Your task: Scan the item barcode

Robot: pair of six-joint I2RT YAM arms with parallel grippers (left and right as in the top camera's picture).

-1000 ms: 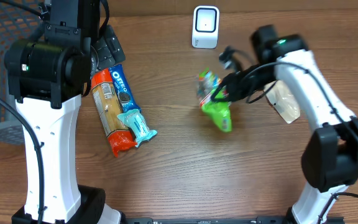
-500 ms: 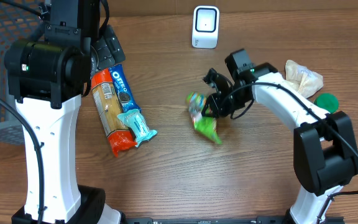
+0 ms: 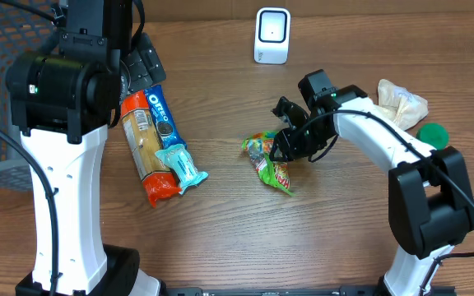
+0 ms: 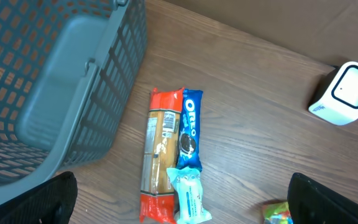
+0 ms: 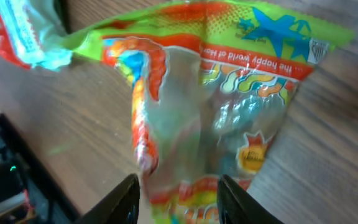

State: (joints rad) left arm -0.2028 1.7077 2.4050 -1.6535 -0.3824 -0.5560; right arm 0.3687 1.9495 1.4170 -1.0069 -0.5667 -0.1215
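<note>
Regrasping looked due: right gripper [image 3: 281, 151] sat part-open over the gummy bag [image 3: 268, 162], which lay flat on the table [image 3: 220, 222], well short of the scanner [image 3: 271, 35]. Advice was pinch one edge, keep the barcode side taut, facing the scanner. Left gripper [image 4: 182, 210] hung wide, empty

Item count: eight kinds, one unit each.
One scanner [image 3: 271, 34], one basket [image 4: 42, 93], one candy bag [image 3: 268, 162], one cracker pack [image 3: 142, 140], one cookie pack [image 3: 162, 115], one small teal packet [image 3: 179, 166], one pale crumpled bag [image 3: 400, 100], one green round item [image 3: 431, 132].
</note>
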